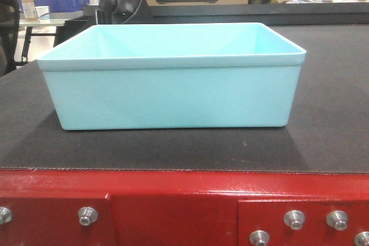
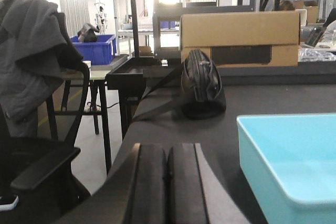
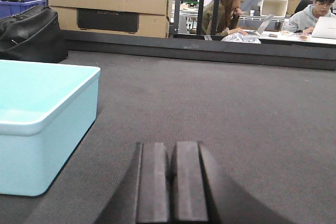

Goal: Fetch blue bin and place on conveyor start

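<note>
Well, my left fingers [image 2: 167, 182] are pressed together and so are my right fingers [image 3: 170, 182], holding nothing, low over the belt [image 1: 323, 142] on either side of the bin [image 1: 173, 93]. The bin sits flat on the belt just behind the red frame [image 1: 173, 191]. The risk I see is a closed hand nudging a wall and skating that light tub askew or toward the edge.

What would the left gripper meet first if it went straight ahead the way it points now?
Probably the black bag lying on the belt. The left gripper, fingers together, points roughly at it; the blue bin sits off to the right. Depth is uncertain.
</note>
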`<move>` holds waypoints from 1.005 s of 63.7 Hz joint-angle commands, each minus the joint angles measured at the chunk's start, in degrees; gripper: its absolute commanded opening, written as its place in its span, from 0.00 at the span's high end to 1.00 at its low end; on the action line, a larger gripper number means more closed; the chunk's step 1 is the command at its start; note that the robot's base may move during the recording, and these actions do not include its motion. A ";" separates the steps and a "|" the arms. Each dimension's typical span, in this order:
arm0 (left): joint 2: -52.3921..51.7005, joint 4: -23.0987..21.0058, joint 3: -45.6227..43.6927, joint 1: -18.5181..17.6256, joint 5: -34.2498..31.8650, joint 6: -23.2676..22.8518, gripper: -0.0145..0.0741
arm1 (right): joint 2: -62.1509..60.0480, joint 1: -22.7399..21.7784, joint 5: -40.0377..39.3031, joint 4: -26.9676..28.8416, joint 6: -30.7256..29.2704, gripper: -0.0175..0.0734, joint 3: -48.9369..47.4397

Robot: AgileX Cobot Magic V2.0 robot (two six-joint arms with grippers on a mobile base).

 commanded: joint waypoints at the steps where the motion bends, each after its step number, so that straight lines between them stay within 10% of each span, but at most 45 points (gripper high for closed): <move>1: -3.27 0.23 3.28 -0.02 -0.78 -0.06 0.96 | -0.21 -0.32 -0.60 0.28 -0.24 0.98 0.00; 18: -7.76 1.03 10.35 -0.02 -1.73 -8.11 0.96 | -0.21 -0.32 -0.60 0.28 -0.24 0.98 0.00; 64: -9.61 1.20 10.35 -0.02 -1.87 -8.11 0.96 | -0.21 -0.32 -0.60 0.28 -0.24 0.98 0.00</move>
